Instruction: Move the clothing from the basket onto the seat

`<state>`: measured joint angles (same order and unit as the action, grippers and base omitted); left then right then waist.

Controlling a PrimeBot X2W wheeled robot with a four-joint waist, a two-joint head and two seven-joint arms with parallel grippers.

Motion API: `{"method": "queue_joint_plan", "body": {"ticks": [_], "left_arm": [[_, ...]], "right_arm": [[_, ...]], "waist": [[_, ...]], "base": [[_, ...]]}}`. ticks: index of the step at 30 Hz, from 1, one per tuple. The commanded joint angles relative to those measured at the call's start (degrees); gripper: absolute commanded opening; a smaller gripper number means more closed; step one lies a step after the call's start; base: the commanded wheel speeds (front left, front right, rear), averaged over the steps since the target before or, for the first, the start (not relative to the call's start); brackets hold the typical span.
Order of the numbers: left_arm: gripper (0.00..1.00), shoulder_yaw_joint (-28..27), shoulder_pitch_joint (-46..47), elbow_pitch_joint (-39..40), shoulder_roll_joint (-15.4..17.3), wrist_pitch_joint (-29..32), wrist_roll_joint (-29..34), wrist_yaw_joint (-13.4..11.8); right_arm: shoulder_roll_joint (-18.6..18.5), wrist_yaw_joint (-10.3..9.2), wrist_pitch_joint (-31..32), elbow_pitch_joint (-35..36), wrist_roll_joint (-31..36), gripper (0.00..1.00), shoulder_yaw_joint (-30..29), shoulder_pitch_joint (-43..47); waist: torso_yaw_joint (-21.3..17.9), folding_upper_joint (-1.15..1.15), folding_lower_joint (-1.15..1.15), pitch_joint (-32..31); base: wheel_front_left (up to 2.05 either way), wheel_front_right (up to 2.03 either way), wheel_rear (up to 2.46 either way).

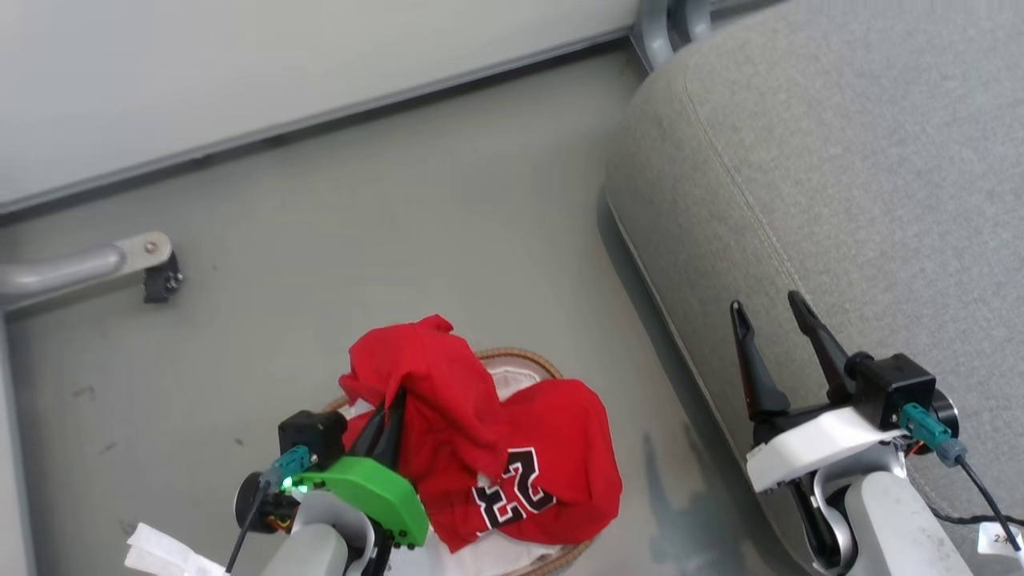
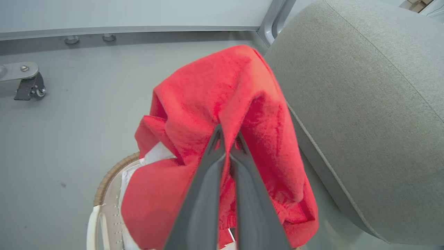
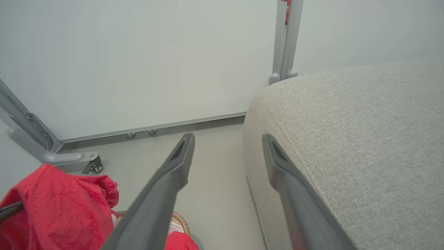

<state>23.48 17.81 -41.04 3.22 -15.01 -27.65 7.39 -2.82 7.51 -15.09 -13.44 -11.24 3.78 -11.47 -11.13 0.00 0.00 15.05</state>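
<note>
My left gripper [image 1: 392, 408] is shut on a bright red piece of clothing [image 1: 424, 384], which is lifted above the basket [image 1: 520, 358] and drapes over the fingertips [image 2: 218, 137]. In the left wrist view the red clothing [image 2: 222, 114] hangs over both fingers, with the basket's brown woven rim [image 2: 111, 177] below. A red jersey with the number 23 [image 1: 552, 464] lies in the basket. The grey seat [image 1: 840, 176] fills the right side. My right gripper [image 1: 772, 312] stands open over the seat's edge, holding nothing; its fingers [image 3: 180, 156] frame the seat's corner [image 3: 347, 139].
A white wall panel with a metal base rail [image 1: 320, 120] runs along the back. A grey frame leg with a castor [image 1: 152, 268] stands on the floor at the left. Grey upright posts [image 1: 664, 24] rise by the seat's far corner. Open floor [image 1: 400, 224] lies between basket and wall.
</note>
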Motion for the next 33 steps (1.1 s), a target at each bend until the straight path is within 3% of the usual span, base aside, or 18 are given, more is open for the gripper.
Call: {"method": "queue_joint_plan", "body": {"ticks": [1, 11, 19, 33], "left_arm": [[0.00, -0.5, -0.6, 1.7, 0.0, -0.2, 0.5, 0.2], [0.00, -3.7, -2.1, 13.8, -0.3, -0.2, 2.5, 0.2], [0.00, -3.0, -1.1, 21.6, -0.3, -0.2, 2.5, 0.2], [0.00, 1.2, 0.1, 25.1, -0.3, -0.2, 2.3, 0.2]], "right_arm": [[-0.2, -0.04, -0.1, -0.3, 0.4, 1.00, -0.2, 1.4], [-0.2, -0.04, -0.1, -2.3, 0.7, 1.00, 1.3, 5.2], [-0.5, -0.04, -0.1, -3.4, 0.5, 1.00, 4.0, 7.1], [-5.4, -0.04, -0.1, -7.1, -0.6, 1.00, 18.7, 1.5]], "waist": [[3.0, 0.00, 0.00, -5.1], [4.8, 0.00, 0.00, -10.7], [5.4, 0.00, 0.00, -13.3], [6.4, 0.00, 0.00, -13.4]], "base": [[0.00, 0.00, 0.00], [0.00, 0.00, 0.00], [0.00, 0.00, 0.00], [0.00, 0.00, 0.00]]}}
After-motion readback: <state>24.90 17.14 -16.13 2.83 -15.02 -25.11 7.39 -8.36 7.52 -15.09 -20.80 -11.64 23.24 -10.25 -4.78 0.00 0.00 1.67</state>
